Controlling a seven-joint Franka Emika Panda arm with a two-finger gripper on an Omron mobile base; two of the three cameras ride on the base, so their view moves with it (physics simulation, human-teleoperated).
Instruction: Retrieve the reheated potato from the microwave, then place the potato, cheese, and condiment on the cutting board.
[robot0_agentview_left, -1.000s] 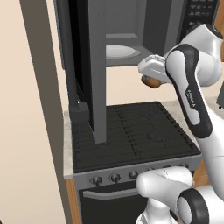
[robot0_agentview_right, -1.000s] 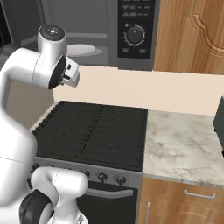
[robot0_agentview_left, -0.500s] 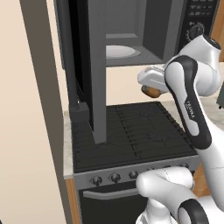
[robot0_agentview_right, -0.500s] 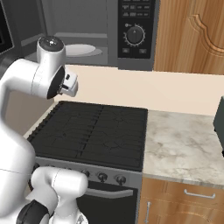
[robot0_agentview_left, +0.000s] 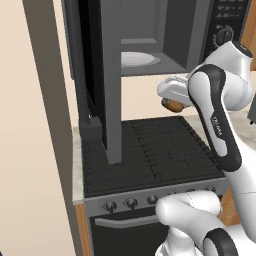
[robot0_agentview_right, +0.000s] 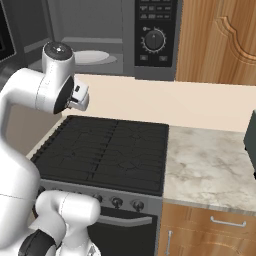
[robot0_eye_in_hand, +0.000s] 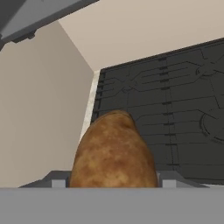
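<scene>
Gripper grasps the potato above the stove, outside the open microwave (retrieval looks done); cheese, condiment and cutting board placement remains, by my judgement.

Beige wall behind a black stove; marble bench beside it, wooden cabinet above.

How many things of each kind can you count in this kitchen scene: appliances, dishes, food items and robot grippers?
Appliances: 2, the microwave with its door open and the black stove.
Dishes: 1, the white plate inside the microwave.
Food items: 1, the potato.
Grippers: 1, the gripper, holding the potato.
Total: 5
</scene>
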